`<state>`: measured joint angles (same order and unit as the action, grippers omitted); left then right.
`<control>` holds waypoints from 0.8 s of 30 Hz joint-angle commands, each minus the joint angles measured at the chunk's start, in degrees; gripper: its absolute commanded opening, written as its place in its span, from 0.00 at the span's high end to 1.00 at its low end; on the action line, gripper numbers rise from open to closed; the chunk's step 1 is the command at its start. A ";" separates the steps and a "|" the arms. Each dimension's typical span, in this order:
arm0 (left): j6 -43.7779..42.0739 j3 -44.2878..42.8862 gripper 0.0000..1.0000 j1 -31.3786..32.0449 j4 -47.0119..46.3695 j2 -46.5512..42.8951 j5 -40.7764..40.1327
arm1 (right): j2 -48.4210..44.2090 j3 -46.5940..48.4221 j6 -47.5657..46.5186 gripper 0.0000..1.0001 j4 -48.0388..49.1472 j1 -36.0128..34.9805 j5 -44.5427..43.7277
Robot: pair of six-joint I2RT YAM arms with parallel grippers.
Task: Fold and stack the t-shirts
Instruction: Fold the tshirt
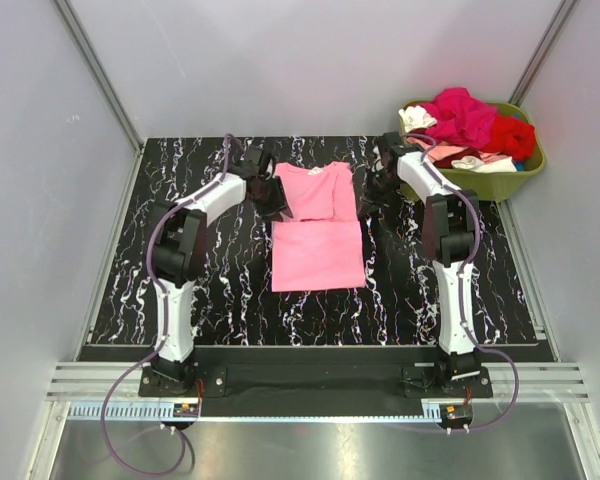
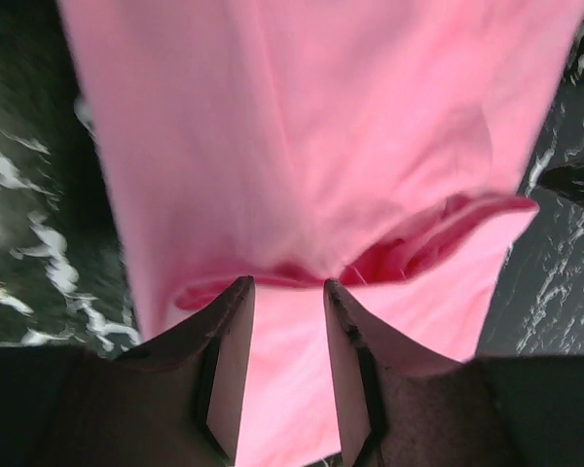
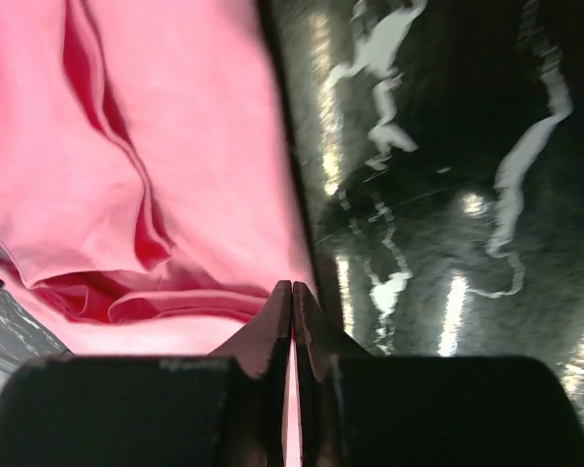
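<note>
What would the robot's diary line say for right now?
pink t-shirt: lying on table | left gripper: open over its edge | right gripper: shut on its edge | tub: more t-shirts piled

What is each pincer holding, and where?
Right pincer is shut on the pink t-shirt, at its right edge about midway along. Left pincer straddles its left edge, jaws apart, just letting go.
</note>
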<state>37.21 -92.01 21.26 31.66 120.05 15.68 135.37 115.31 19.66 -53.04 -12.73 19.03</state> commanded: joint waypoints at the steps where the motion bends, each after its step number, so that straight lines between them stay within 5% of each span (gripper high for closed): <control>1: -3.98 -5.98 0.61 -2.27 6.82 0.37 -0.90 | -0.45 6.06 -1.55 0.94 -3.12 1.13 1.80; 4: -4.69 -4.07 0.58 -2.27 7.45 -6.02 -3.11 | -7.36 3.01 -1.47 0.86 -1.47 1.22 0.23; 5: -4.78 -1.01 0.53 -2.27 6.84 -8.14 -3.37 | -9.66 -0.92 -1.21 0.68 -0.76 1.30 -0.21; 8: -4.08 5.50 0.48 -2.01 4.65 -16.84 -3.47 | -20.12 -13.63 0.98 0.34 3.45 1.39 0.65; 9: -3.64 10.92 0.48 -1.83 3.94 -19.04 -3.47 | -23.10 -17.71 1.60 0.31 6.86 1.39 2.66; 12: -1.36 23.39 0.48 -1.39 -0.45 -27.65 -2.68 | -33.31 -33.70 3.80 0.25 12.58 1.31 6.27; 18: 4.09 43.97 0.49 0.89 -9.40 -43.90 -2.85 | -44.66 -59.46 5.65 0.32 22.25 1.22 10.76; 24: 5.94 50.86 0.51 2.12 -12.41 -48.24 -3.38 | -41.61 -65.82 5.47 0.32 28.42 1.22 12.00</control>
<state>41.21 -42.04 22.81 25.58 74.67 13.10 92.73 49.54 24.51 -32.38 -11.14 28.40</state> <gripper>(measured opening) 0.498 0.674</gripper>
